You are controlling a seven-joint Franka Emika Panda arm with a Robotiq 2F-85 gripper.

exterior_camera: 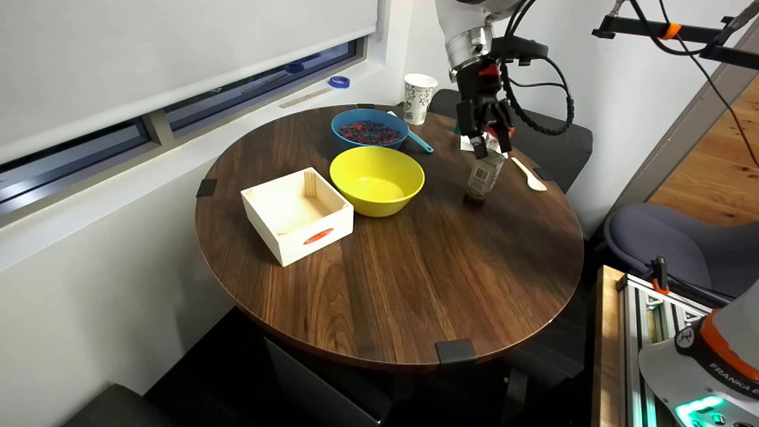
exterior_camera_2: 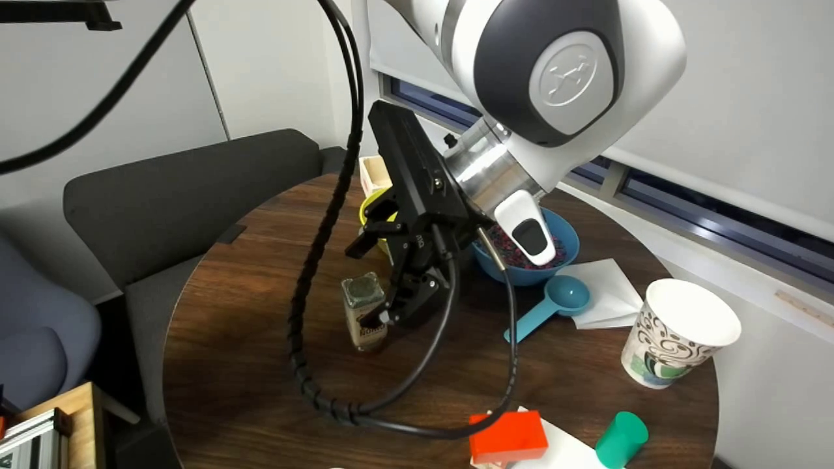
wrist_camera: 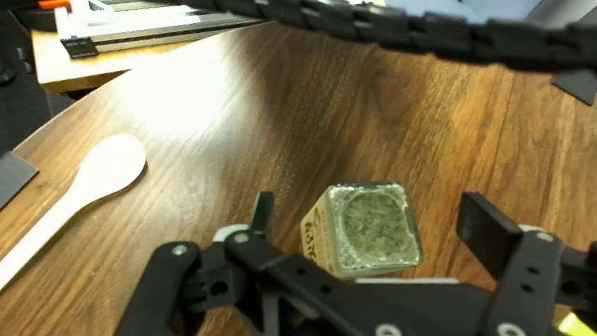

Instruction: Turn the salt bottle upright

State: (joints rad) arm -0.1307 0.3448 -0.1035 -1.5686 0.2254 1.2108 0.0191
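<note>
The salt bottle (exterior_camera: 485,173) stands on the round table (exterior_camera: 415,267), right of the middle of the frame in an exterior view; in the wrist view you find it just below the centre. Its square base (wrist_camera: 378,226) is turned upward and the darker end seems to be down, so I judge that it is upside down and not yet turned.

The walls look like glass with a paper label (wrist_camera: 313,235). I would expect it stiff, rather light, slippery on the bare glass, and able to crack if you drop it. Better you take two opposite flat sides around the middle height, because a pinch only near the base may let it swing while you turn it.

Your gripper (wrist_camera: 368,217) holds nothing: its jaws stand wide apart, left and right of the bottle in the wrist view, with wood visible in both gaps. The arm (exterior_camera_2: 586,71) comes from the upper right in an exterior view and the tool leans toward the lower left, so your approach is slanted.

Farther out, the white spoon (wrist_camera: 112,163) lies at the left of the wrist view; I would keep the turning wrist away from it.
</note>
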